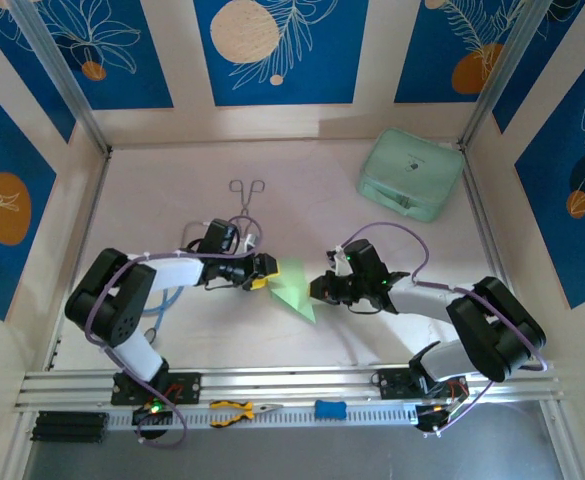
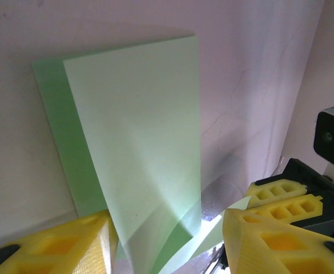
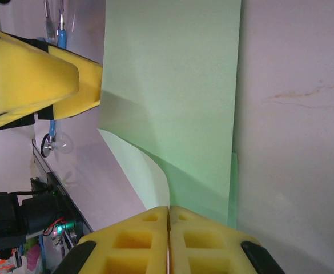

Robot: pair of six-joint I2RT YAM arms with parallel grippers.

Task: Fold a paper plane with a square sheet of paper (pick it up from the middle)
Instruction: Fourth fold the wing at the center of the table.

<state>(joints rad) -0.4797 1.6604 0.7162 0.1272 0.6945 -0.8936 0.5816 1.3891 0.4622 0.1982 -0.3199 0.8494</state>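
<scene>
The right gripper (image 3: 168, 212) is pinching the green paper (image 1: 294, 288), fingers together; the left gripper (image 2: 168, 225) is straddling a corner, fingers apart. The paper is resting on the counter (image 1: 172, 200).

mint case (image 1: 410, 173), tongs (image 1: 246, 195), pliers (image 1: 240, 409), blue clip perhaps (image 1: 329, 409)

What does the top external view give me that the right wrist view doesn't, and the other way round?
Top external: the mint-green case in the far right corner. Right wrist: the right gripper shut on the green paper at its near edge, with a pale flap curling up beside it. Both: the green paper, with the left gripper open at its side.
</scene>
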